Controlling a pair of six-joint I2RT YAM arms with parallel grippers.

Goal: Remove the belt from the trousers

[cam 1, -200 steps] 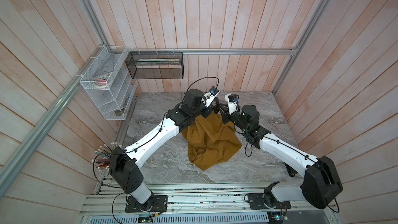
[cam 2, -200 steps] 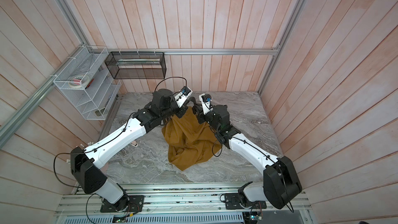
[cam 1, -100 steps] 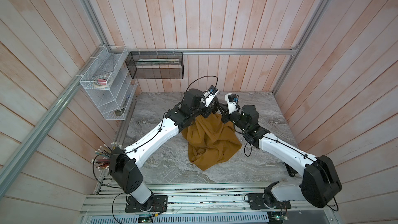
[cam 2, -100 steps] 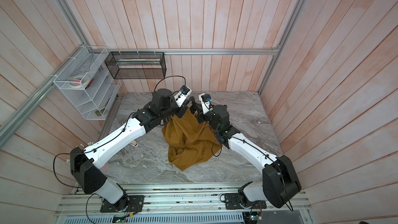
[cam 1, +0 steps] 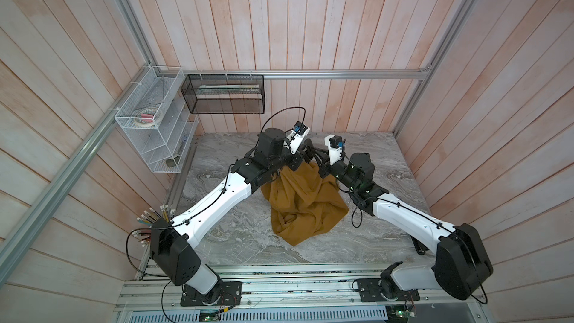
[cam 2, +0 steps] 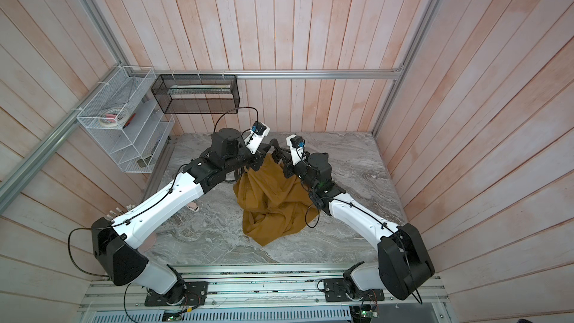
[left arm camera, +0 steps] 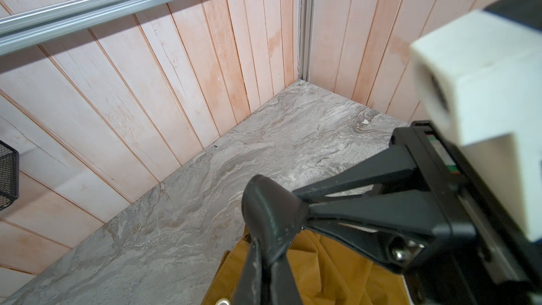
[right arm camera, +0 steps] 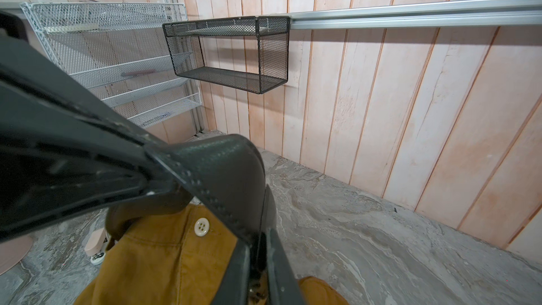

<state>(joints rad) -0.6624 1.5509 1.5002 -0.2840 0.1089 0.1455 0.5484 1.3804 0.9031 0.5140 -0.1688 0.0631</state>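
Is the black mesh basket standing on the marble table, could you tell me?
No, the black mesh basket is mounted on the wall by the aluminium rail, well above the table.

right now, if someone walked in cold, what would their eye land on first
The mustard trousers, a bright heap in the middle of the grey marble table, its waist lifted between both arms. Then the black belt arching above that waist, pinched by the left fingers and the right fingers, near the pale button.
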